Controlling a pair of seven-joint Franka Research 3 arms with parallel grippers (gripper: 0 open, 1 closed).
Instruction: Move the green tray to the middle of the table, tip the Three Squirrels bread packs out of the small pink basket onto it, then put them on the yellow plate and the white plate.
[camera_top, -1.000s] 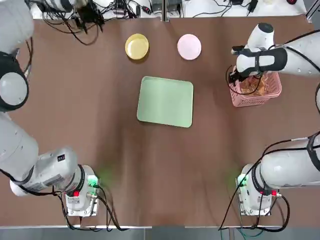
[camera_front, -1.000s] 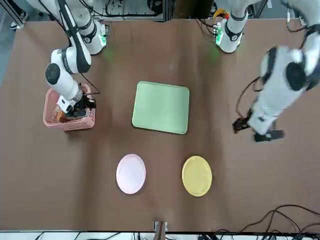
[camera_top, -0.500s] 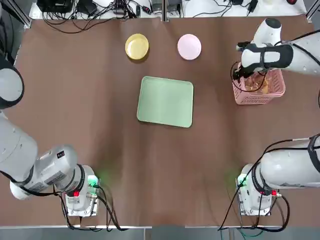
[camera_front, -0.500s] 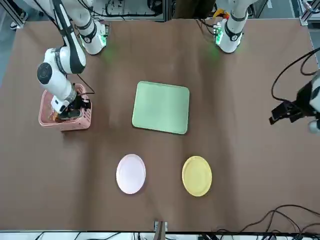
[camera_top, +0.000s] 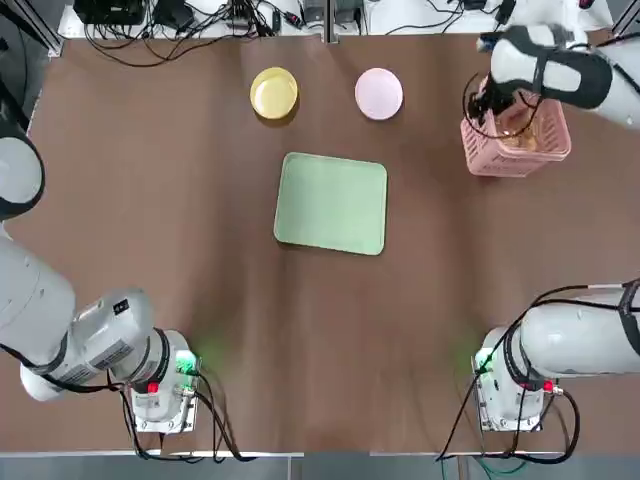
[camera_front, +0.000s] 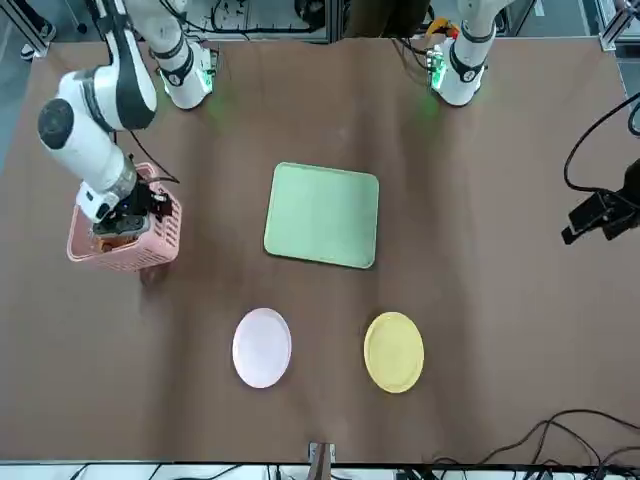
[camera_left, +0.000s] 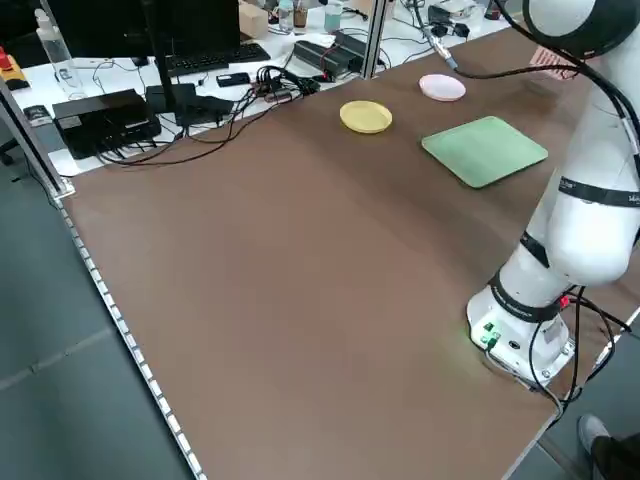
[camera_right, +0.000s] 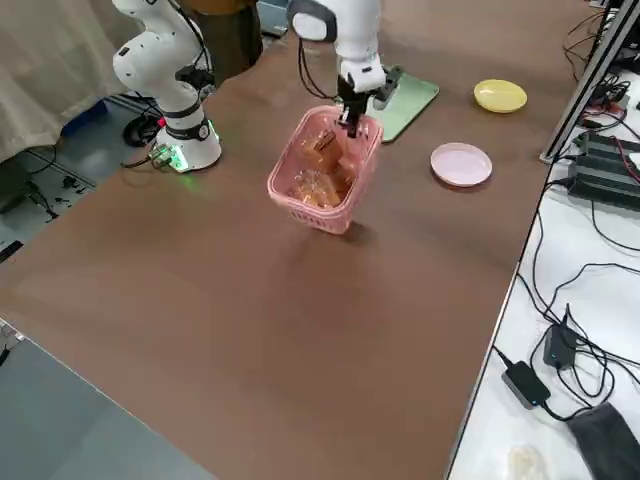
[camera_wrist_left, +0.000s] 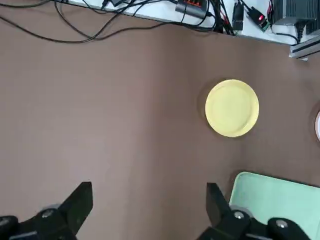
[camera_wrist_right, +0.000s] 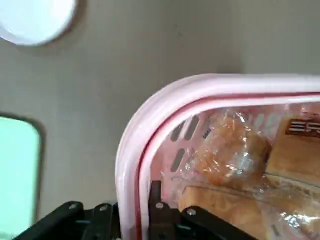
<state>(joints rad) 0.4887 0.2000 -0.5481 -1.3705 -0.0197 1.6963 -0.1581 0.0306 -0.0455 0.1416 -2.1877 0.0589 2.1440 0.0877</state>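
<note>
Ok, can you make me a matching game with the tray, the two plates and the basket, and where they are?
1. green tray
2. yellow plate
3. white plate
4. pink basket

A. gripped at its rim by the right gripper
B. in the middle of the table
C. nearest the basket, of the two plates
D. farthest from the basket, of the two plates

Pairs: 1-B, 2-D, 3-C, 4-A

Clutter around the black keyboard (camera_left: 215, 60).
Dark monitor (camera_left: 100, 25) behind it, cardboard box (camera_left: 253, 20) just beside it, pump bottle (camera_left: 60, 50) well apart, black box (camera_left: 106, 122) nearer the camera.
</note>
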